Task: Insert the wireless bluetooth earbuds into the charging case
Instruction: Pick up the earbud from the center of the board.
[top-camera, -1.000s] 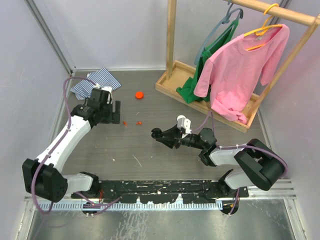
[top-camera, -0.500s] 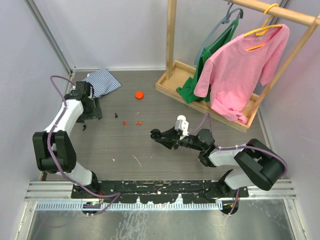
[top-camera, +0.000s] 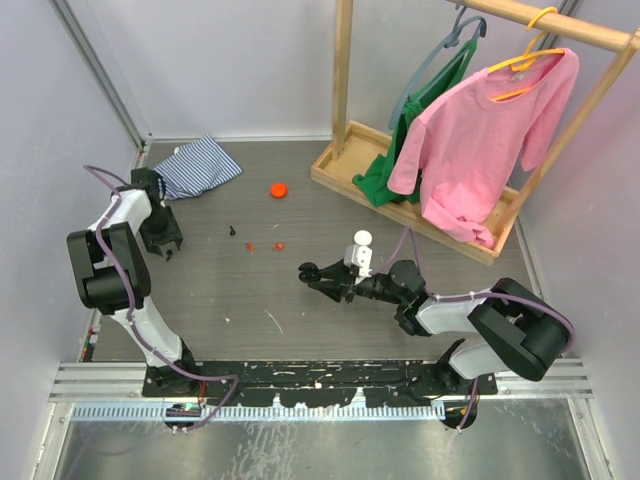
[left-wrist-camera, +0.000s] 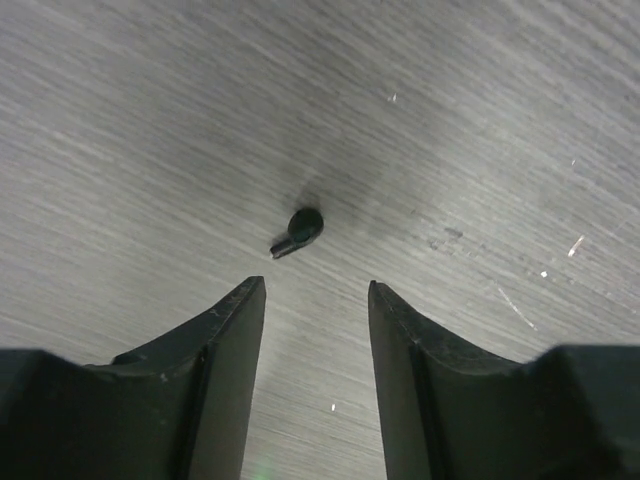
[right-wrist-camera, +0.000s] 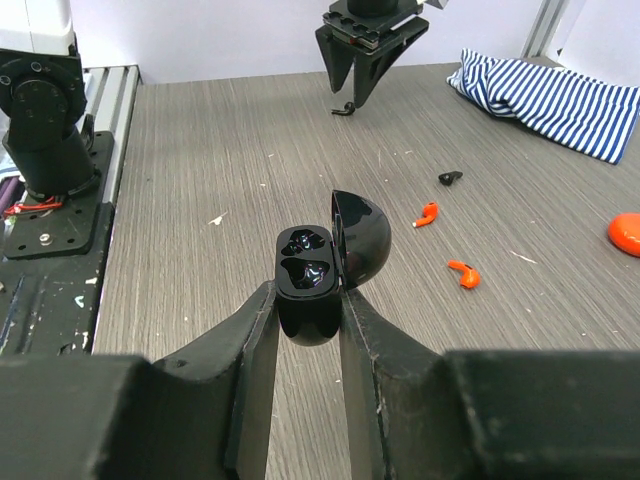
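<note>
The right gripper (right-wrist-camera: 308, 297) pinches the black charging case (right-wrist-camera: 312, 275) by its lower half, with a finger pressed against each side. The case's lid stands open, showing two glossy wells. Nearest the case, on its lid side, an orange earbud (right-wrist-camera: 464, 272) lies on the table (right-wrist-camera: 200, 150). A second orange earbud (right-wrist-camera: 427, 213) lies a little beyond it, apart from the first. Farther from the case on that same side lies a black earbud (right-wrist-camera: 450, 178).

Well beyond the case, the left gripper (left-wrist-camera: 315, 288) points down at the table with its fingers spread, holding nothing. A second black earbud (left-wrist-camera: 300, 230) lies just ahead of its fingertips, touching neither. Also on the table are an orange puck (top-camera: 279, 189) and a striped cloth (top-camera: 195, 165).
</note>
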